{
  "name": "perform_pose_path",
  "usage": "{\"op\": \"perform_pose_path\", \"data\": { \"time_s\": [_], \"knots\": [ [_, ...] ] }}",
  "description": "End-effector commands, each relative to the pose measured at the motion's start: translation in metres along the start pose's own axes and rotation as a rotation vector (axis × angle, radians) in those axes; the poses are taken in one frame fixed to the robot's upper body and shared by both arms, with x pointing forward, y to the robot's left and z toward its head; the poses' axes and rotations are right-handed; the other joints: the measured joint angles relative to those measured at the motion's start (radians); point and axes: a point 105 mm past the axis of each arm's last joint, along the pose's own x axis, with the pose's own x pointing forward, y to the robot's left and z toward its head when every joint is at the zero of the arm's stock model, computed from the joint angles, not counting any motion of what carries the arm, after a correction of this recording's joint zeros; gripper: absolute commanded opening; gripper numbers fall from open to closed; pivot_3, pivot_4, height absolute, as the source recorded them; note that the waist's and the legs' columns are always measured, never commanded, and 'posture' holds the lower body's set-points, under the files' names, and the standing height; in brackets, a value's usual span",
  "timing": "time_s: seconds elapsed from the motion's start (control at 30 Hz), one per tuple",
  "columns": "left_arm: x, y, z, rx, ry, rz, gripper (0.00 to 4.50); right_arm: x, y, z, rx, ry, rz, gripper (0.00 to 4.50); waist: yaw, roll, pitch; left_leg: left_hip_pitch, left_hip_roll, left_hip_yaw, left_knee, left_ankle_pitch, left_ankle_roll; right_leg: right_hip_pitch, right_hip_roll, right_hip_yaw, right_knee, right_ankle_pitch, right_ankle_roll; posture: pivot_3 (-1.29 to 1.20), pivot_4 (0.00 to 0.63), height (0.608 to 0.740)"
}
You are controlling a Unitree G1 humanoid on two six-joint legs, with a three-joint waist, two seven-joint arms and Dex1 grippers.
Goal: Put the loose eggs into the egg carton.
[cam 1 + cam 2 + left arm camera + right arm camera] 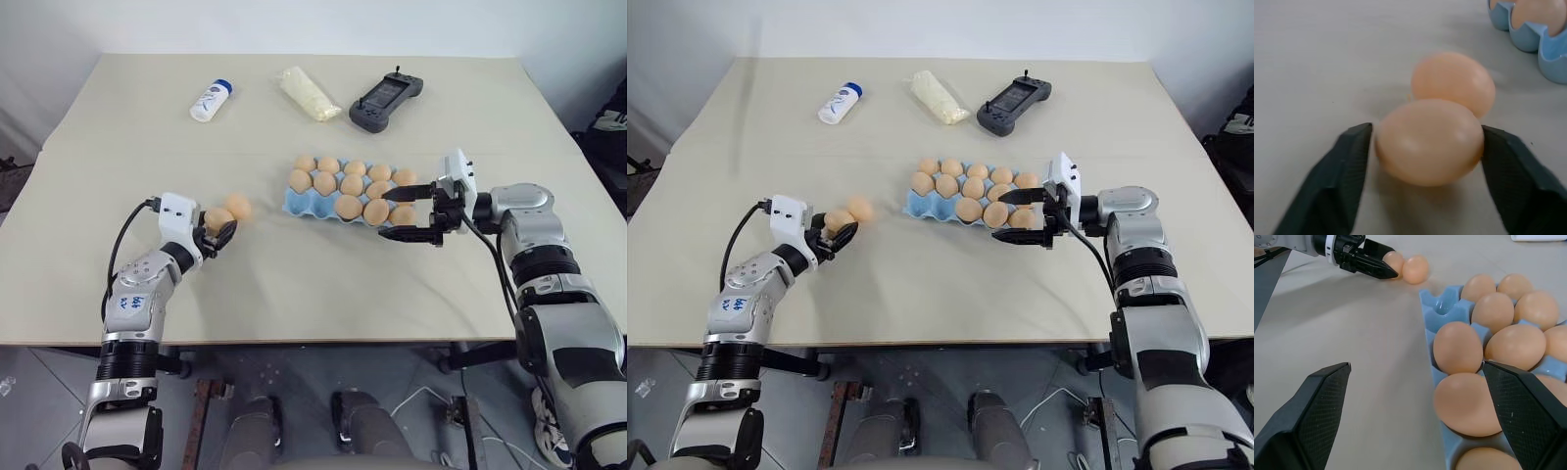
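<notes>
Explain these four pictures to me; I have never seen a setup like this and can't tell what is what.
This is a humanoid robot with two arms, each ending in a two-fingered black claw. Two pictures come from cameras in its head, looking down over a beige table. The other two come from cameras on its wrists, looking along each claw's fingers.

On the table sit a light blue egg carton nearly full of eggs, two loose eggs to its left, a white bottle, a pale wrapped packet and a black handheld controller.

The left claw has its fingers against both sides of the nearer loose egg; the other loose egg lies just behind it. The right claw stands open beside the carton, holding nothing.
</notes>
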Motion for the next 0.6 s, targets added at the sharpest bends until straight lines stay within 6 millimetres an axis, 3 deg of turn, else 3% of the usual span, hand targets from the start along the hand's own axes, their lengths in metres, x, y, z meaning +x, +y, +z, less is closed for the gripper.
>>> {"op": "perform_pose_path", "data": {
  "time_s": [0.03,0.27,0.4,0.6],
  "knots": [
    [0.0,0.001,0.014,0.032,-0.055,0.004,2.38,-0.009,0.001,0.012,-0.043,-0.019,0.022,4.5,0.0,0.0,0.0,0.0,0.0,0.0,0.0,0.0,0.0,0.0,0.0,0.0,0.0,0.0,0.0,0.0,0.15,0.74],
    [-0.011,-0.004,0.021,0.07,-0.064,-0.039,2.34,-0.008,0.002,0.011,-0.043,-0.026,0.021,4.5,-0.001,0.0,0.0,0.0,0.0,0.0,0.0,0.0,0.0,0.0,0.0,0.0,0.001,0.0,0.0,0.0,0.15,0.74],
    [-0.021,-0.022,0.046,0.071,-0.114,-0.133,2.34,-0.011,0.002,0.012,-0.045,-0.03,0.018,4.5,0.001,0.0,0.0,0.0,0.0,0.0,0.0,0.0,0.0,0.0,0.0,0.0,0.0,0.0,0.0,0.0,0.15,0.74],
    [-0.017,-0.051,0.103,0.103,-0.307,-0.297,2.34,-0.015,0.004,0.016,-0.064,-0.069,0.013,4.5,0.006,0.0,0.0,0.0,0.0,-0.001,0.001,0.0,0.0,0.001,0.0,-0.001,0.001,0.0,0.0,0.0,0.15,0.74]
  ]
}}
